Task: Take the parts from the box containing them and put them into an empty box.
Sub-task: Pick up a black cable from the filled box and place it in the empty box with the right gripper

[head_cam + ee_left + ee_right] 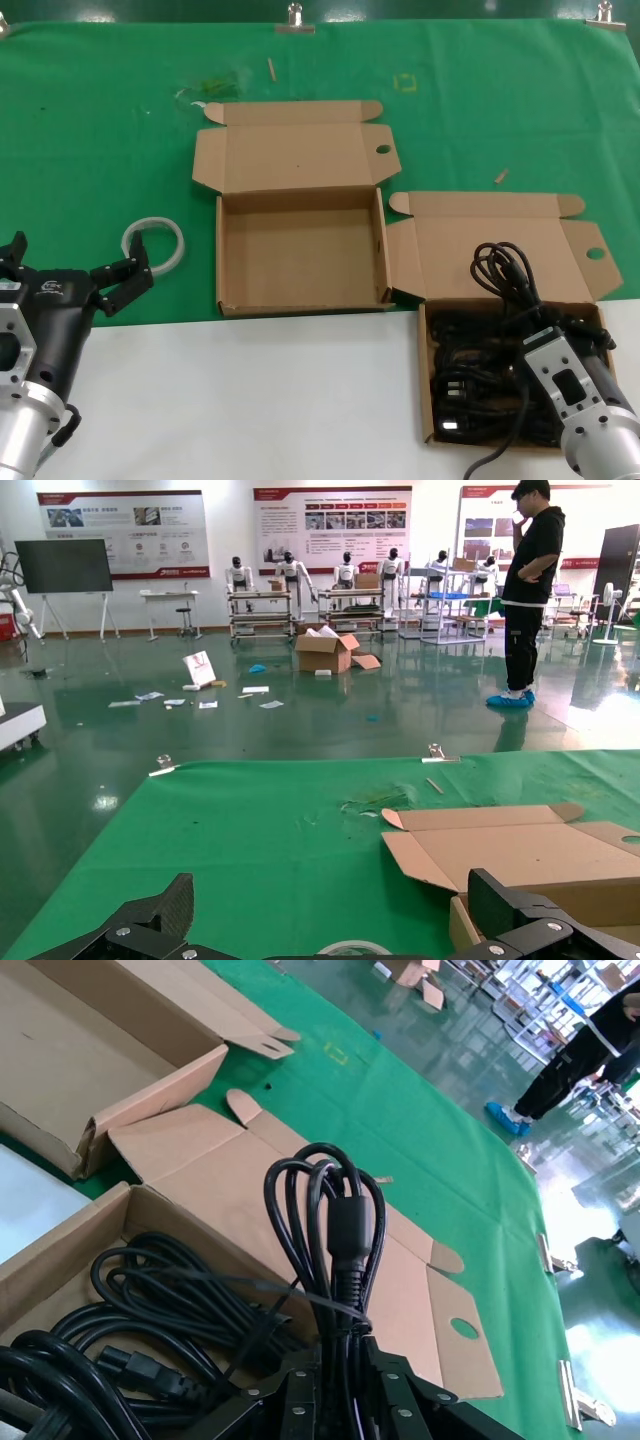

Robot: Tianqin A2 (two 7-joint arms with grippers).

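Green cloth covers the far tabletop (100, 120); its near strip is white. Near the right front corner, the right gripper (340, 1375) has its jaws clamped on a looped black cord (335, 1220) above the winged box (500, 235) of cords. Mid-tabletop sits the empty box (300, 250). The left gripper (70, 270), jaws spread, hovers beside a white ring (155, 243). Beyond lies a glossy exhibition hall.

Bright even indoor light, glare on the glossy floor (300, 720), soft shadows
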